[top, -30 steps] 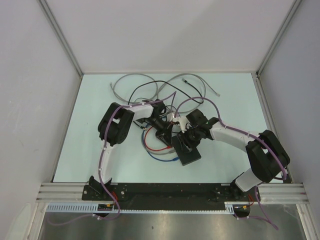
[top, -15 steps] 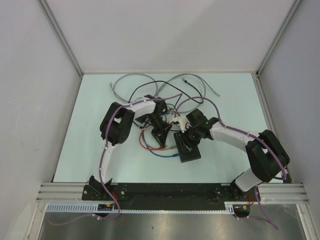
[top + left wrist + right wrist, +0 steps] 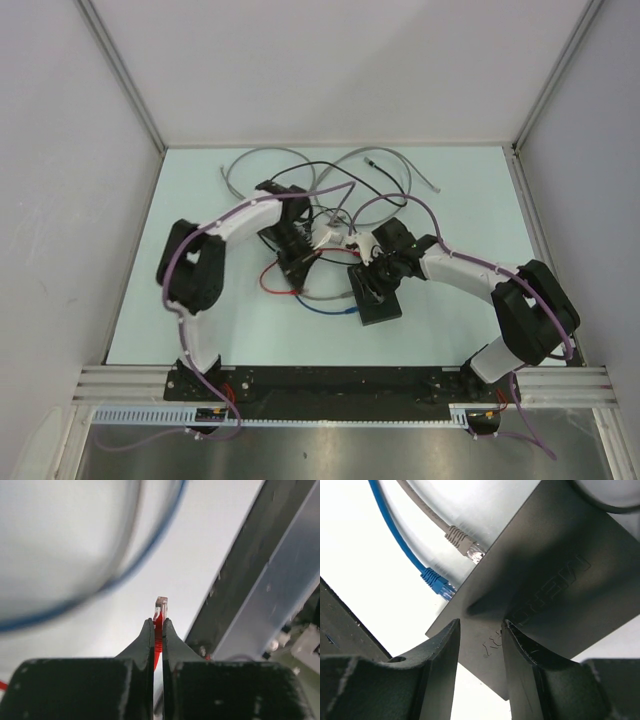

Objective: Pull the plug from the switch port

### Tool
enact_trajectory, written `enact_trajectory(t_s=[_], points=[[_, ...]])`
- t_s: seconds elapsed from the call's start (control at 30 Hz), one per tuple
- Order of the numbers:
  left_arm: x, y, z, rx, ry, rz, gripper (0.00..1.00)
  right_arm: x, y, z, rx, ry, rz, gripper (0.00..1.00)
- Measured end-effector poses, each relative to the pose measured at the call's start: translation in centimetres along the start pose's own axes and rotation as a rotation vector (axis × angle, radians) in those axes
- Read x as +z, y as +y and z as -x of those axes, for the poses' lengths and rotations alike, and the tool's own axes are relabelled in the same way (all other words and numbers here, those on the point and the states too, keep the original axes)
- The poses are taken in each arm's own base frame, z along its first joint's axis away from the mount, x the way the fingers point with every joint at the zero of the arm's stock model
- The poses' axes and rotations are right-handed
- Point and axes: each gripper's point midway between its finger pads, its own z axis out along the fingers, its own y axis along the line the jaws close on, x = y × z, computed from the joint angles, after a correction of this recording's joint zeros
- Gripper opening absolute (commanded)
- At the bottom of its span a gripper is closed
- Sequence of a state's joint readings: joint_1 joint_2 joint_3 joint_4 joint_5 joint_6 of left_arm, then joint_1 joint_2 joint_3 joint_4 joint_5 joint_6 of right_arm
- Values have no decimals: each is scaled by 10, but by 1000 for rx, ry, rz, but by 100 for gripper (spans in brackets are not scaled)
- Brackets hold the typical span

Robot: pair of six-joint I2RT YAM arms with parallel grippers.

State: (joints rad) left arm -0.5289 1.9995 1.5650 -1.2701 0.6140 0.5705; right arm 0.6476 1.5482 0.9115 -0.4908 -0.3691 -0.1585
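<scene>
The flat black switch box (image 3: 378, 300) lies mid-table, and fills the right wrist view (image 3: 545, 565). A grey plug (image 3: 461, 539) and a blue plug (image 3: 436, 580) sit in ports on its narrow edge. My right gripper (image 3: 374, 278) rests on the box top, its jaws a little apart with nothing between them (image 3: 480, 626). My left gripper (image 3: 293, 252) is left of the box and apart from it. It is shut (image 3: 157, 622) on the red plug (image 3: 160, 604), whose clear tip pokes out free. The red cable (image 3: 268, 283) trails below it.
Loose grey and black cables (image 3: 300, 170) tangle at the back. Blue (image 3: 325, 308) and grey (image 3: 320, 296) cables run left from the box. A blurred blue cable (image 3: 125, 575) hangs close to the left wrist camera. A metal frame rail (image 3: 280, 580) shows at its right.
My left gripper has moved left and up, away from the switch box, taking the red plug and cable with it. The right arm and the box have stayed put.
</scene>
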Motion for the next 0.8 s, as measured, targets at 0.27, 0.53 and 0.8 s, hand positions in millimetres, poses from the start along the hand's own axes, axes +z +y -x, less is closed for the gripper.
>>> enact_trajectory(t_s=[0.27, 0.53, 0.8], points=[[-32, 6, -142, -268, 68, 61, 0, -2, -5, -2, 18, 3, -9, 45], [-99, 66, -236, -642, -28, 375, 0, -2, -5, -2, 17, 3, -9, 45], [-108, 112, -253, -784, 5, 584, 33, -2, -3, -2, 10, 5, -6, 45]])
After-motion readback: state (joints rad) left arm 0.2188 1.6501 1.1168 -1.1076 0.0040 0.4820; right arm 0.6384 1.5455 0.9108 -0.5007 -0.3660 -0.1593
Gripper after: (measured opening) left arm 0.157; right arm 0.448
